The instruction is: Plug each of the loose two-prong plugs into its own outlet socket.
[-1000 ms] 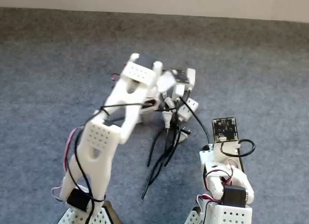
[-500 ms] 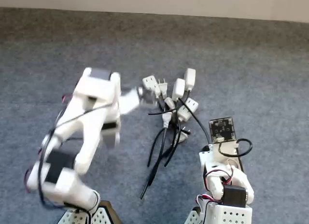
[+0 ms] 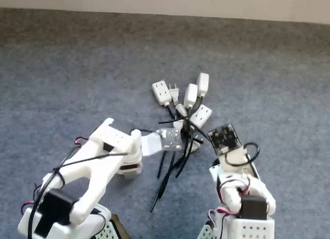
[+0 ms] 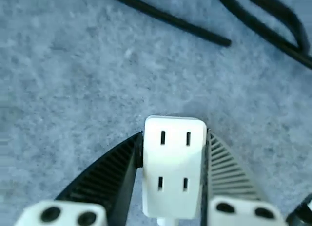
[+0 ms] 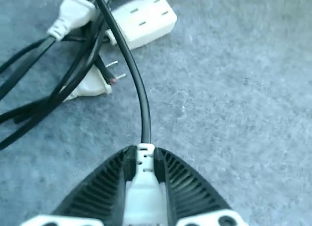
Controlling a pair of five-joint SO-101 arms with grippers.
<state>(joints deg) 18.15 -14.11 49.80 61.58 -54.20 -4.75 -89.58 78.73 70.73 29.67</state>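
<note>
My left gripper point(image 4: 173, 137) is shut on a white outlet socket point(image 4: 173, 162), slotted face up, just above the grey carpet. In the high view that socket point(image 3: 170, 139) is hidden under the gripper, to the left of the cable tangle. My right gripper point(image 5: 144, 152) is shut on a white plug point(image 5: 141, 187) whose black cable point(image 5: 129, 70) runs off to the tangle. Beyond it lie a loose two-prong plug point(image 5: 90, 85) and another outlet socket point(image 5: 145, 16). More white sockets point(image 3: 161, 92) point(image 3: 202, 84) and a pronged plug point(image 3: 174, 91) sit at the back of the cluster.
Black cables point(image 3: 167, 172) trail from the cluster toward the arm bases between the two arms. The grey carpet point(image 3: 62, 69) stretches open to the left, the right and behind. The right arm's camera board point(image 3: 225, 137) sits just right of the tangle.
The left arm swung out from over the cluster and drew back toward the front, now low with a socket in its gripper. The right arm turned slightly left toward the tangle.
</note>
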